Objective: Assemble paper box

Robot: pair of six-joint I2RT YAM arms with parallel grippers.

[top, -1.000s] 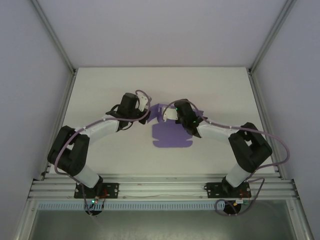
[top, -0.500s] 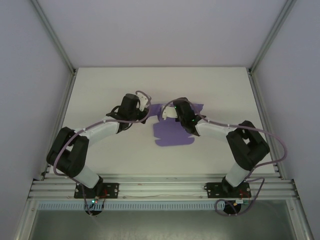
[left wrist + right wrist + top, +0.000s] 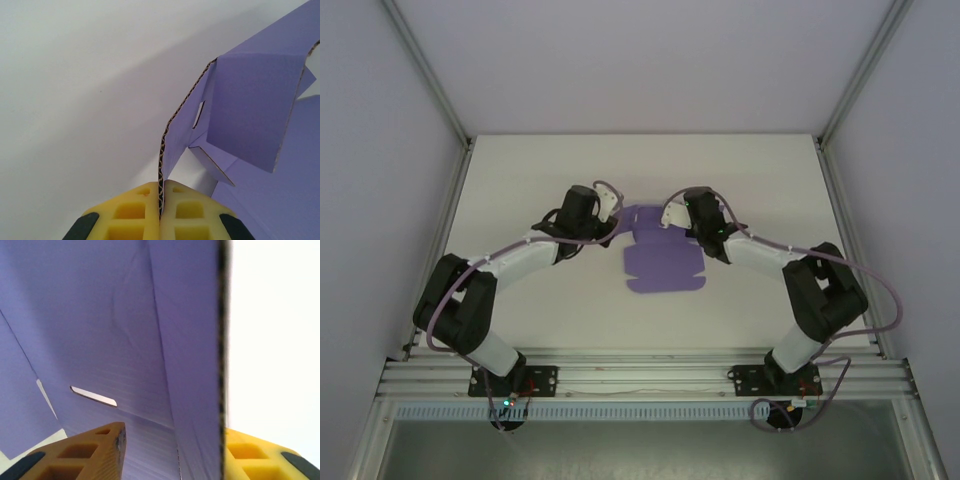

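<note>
1. The left gripper [image 3: 608, 212] sits at about 10 o'clock from the sheet's middle in the overhead view. On its wrist camera I see the yellow fingers [image 3: 135, 215] pressed together on the raw fluted edge of an upright side panel. Only the card's thickness parts them.
2. The paper box [image 3: 665, 265] lies at the middle of the white table [image 3: 540, 170], between the two grippers. Its 6 o'clock part lies flat, and the panels at its 12 o'clock end are raised. I judge it to be light corrugated card, stiff across a panel and willing to bend at a crease. A hard pinch would dent it easily, and a sideways push could slide it on the table.
3. The right gripper [image 3: 672, 215] sits at about 1 o'clock from the sheet's middle. On its wrist camera the jaws stand partly apart. The edge of a raised wall runs down beside the finger [image 3: 250, 455] at 3 o'clock in that view, and the other finger is clear of the card. As far as I can see it grips nothing.
4. For a hold, I would pinch a panel at its free edge close to a crease, away from the slot. One gripper should anchor the card while the other folds.
</note>
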